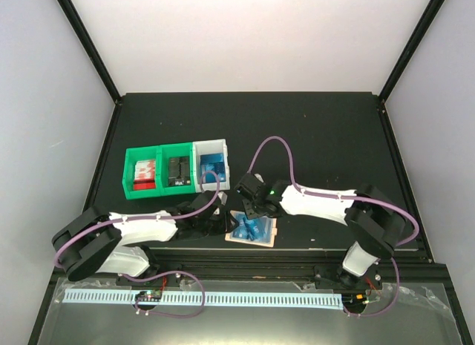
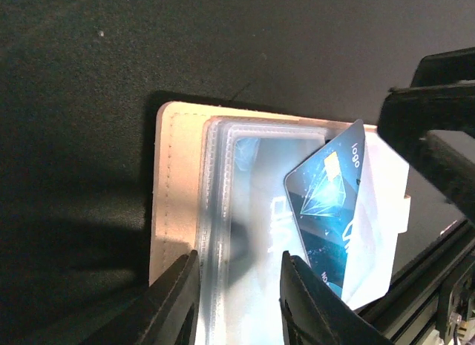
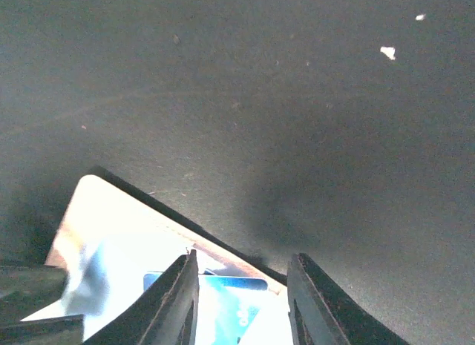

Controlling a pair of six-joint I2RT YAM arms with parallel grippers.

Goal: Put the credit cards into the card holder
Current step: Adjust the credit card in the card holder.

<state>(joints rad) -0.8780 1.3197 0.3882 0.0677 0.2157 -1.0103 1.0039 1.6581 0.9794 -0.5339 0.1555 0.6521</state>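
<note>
The tan card holder [image 1: 252, 240] lies open near the table's front edge, clear sleeves up. It also shows in the left wrist view [image 2: 178, 174] and the right wrist view [image 3: 104, 204]. A blue credit card [image 2: 326, 204] sits tilted on its sleeves, partly under a clear flap; it shows too in the top view [image 1: 251, 228] and the right wrist view [image 3: 237, 304]. My left gripper [image 1: 220, 220] [image 2: 241, 300] is open, low over the holder's left sleeve edge. My right gripper [image 1: 252, 205] [image 3: 241, 300] is open, its fingers on either side of the blue card at the holder's far edge.
Two green bins [image 1: 157, 171] and a white bin [image 1: 222, 153] stand in a row behind the holder; the white one holds more blue cards [image 1: 211, 169]. The metal front rail [image 1: 297, 265] runs just in front of the holder. The right arm's black body [image 2: 438, 130] looms beside the holder.
</note>
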